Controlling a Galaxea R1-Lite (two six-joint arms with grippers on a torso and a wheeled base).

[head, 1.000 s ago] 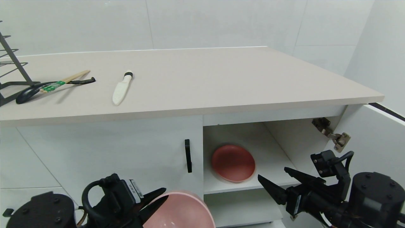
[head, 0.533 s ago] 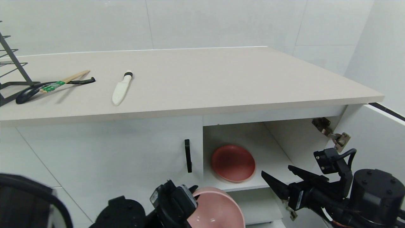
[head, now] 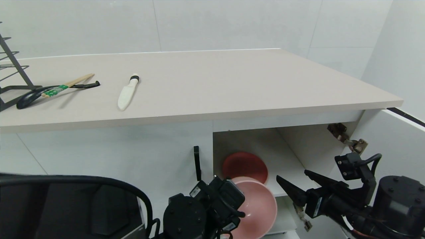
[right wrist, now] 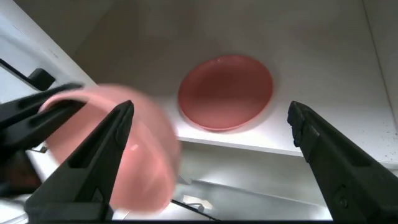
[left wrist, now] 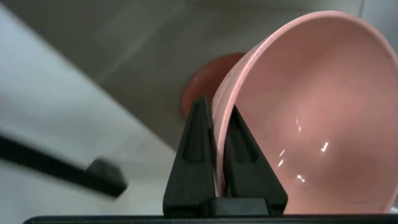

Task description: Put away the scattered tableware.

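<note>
We hold the pink bowl (head: 257,207) by its rim.
Left gripper (left wrist: 217,115) pinches thinly, so the bowl may slip onto the red plate (head: 244,166). Right gripper (head: 291,175) is spread, empty.

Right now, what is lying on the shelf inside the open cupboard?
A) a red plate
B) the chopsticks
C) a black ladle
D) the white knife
A: a red plate lies on the shelf, while the left pincer holds the pink bowl by its rim just in front of it.
</note>
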